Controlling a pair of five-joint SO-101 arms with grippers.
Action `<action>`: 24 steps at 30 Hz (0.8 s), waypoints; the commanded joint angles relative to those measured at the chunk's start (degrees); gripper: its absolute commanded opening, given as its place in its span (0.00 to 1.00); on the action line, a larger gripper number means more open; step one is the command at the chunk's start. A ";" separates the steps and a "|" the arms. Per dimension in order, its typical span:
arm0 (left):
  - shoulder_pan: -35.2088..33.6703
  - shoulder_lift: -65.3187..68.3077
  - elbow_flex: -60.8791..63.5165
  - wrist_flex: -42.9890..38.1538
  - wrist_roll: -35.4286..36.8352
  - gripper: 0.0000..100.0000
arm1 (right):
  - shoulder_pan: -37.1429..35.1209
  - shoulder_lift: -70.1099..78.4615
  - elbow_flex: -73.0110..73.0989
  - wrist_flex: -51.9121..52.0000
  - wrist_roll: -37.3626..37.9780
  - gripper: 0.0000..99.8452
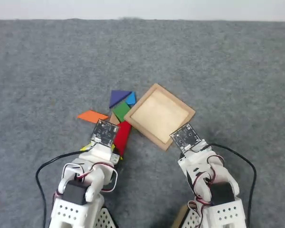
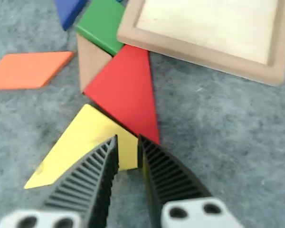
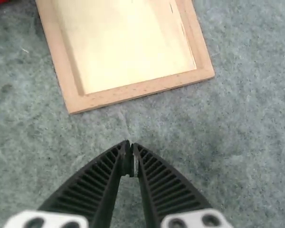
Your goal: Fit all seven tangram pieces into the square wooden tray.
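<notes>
Yellow triangle (image 2: 80,152) lies right under my left gripper (image 2: 127,142), fingers a narrow slit apart above its corner touching the red triangle (image 2: 128,95). The empty tray (image 2: 204,53) sits beyond. My right gripper (image 3: 132,159), closed on nothing, is farther off.

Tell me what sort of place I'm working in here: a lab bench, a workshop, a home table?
Most likely a robot test bench rather than a home. A wide grey felt mat has a wooden tray and coloured puzzle pieces laid out on it, with a plain pale wall behind.
</notes>
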 commanded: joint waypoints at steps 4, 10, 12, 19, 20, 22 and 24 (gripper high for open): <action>2.37 -1.32 -0.75 -3.16 -1.32 0.06 | 0.13 -0.84 0.97 -0.84 0.62 0.01; -18.81 -1.32 -0.84 -15.65 -25.93 0.06 | 14.64 -1.01 -0.26 -1.45 2.81 0.01; -23.91 -1.41 -1.27 -20.40 -26.11 0.06 | 21.14 -1.01 -1.93 -1.45 8.18 0.01; -26.20 -1.23 -11.47 -15.03 -23.12 0.06 | 23.96 -0.66 -1.23 -1.63 10.46 0.01; -26.29 -1.14 -14.46 -12.75 -23.21 0.06 | 23.96 -0.66 -2.11 -0.66 10.20 0.01; -26.46 -0.44 -22.11 -8.35 -23.21 0.06 | 23.96 -0.57 -4.04 1.63 7.82 0.01; -26.20 4.22 -30.37 -4.92 -23.12 0.06 | 23.96 -0.57 -5.98 3.65 5.98 0.01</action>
